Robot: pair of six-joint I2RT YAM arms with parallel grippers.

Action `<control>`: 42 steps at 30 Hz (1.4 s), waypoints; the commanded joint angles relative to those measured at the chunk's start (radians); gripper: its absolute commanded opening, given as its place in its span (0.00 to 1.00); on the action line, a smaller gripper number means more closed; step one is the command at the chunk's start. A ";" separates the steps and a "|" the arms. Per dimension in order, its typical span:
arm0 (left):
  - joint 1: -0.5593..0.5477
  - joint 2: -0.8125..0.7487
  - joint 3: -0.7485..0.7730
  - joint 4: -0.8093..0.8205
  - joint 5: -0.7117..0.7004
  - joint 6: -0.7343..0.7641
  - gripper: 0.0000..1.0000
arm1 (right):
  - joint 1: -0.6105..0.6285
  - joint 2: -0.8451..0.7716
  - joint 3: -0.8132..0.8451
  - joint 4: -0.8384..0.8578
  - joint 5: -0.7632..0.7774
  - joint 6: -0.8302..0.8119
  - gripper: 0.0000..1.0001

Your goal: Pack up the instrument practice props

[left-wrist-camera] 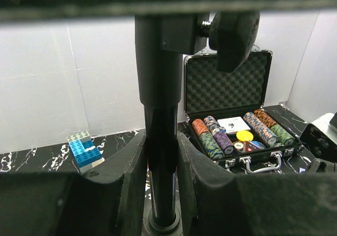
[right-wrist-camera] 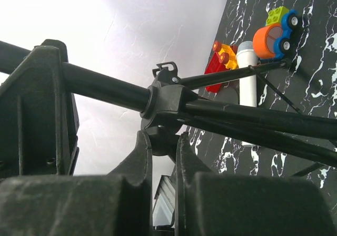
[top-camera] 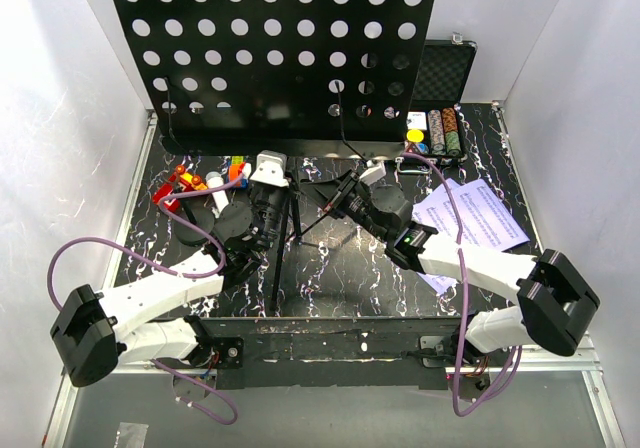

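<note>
You have both arms on the music stand (top-camera: 270, 58). It sits mid-desk (top-camera: 330, 278), with its perforated panel leaning across the 12 o'clock edge.

Your left gripper (left-wrist-camera: 161, 138) has its jaws pressed against either side of the stand's pole (left-wrist-camera: 158, 78). In the left wrist view that pole runs straight from 12 to 6 o'clock, upright. A locking knob (left-wrist-camera: 234, 33) sits just above the grasp at 1 o'clock.

Your right gripper (right-wrist-camera: 162, 141) reaches in from 4 o'clock on the overhead view. Its jaws are nearly together, pinching the lower lug of the tripod hub (right-wrist-camera: 168, 101).

So the left arm is on the shaft and the right arm is on the leg joint. I judge that any fold or lift turns on the pole's upright axis. Steady the pole with the left and work the hub along it with the right.

The overhead view shows both grippers at the stand, and the wrist cameras show contact up close. The right wrist view also shows the microphone (right-wrist-camera: 246, 72) beyond the legs, beside the toy blocks (right-wrist-camera: 276, 33).

Only the overhead view shows the sheet music (top-camera: 475, 218), flat at 3 o'clock and partly beneath the right forearm. It places the poker chip case (top-camera: 440, 78) at 1 o'clock, and the left wrist view shows that case open.
</note>
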 commanded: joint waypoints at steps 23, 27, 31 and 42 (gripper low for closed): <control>0.013 0.010 -0.059 -0.139 -0.076 0.016 0.00 | 0.326 0.109 -0.006 0.448 0.149 -1.971 0.01; 0.013 0.012 -0.071 -0.133 -0.078 0.016 0.00 | 0.366 0.172 -0.059 0.581 0.166 -2.330 0.01; 0.013 0.015 -0.076 -0.141 -0.076 0.002 0.00 | 0.374 0.153 -0.102 0.583 0.184 -2.407 0.01; 0.013 0.020 -0.062 -0.159 -0.082 -0.013 0.00 | 0.451 -0.118 0.011 0.186 0.437 -1.908 0.76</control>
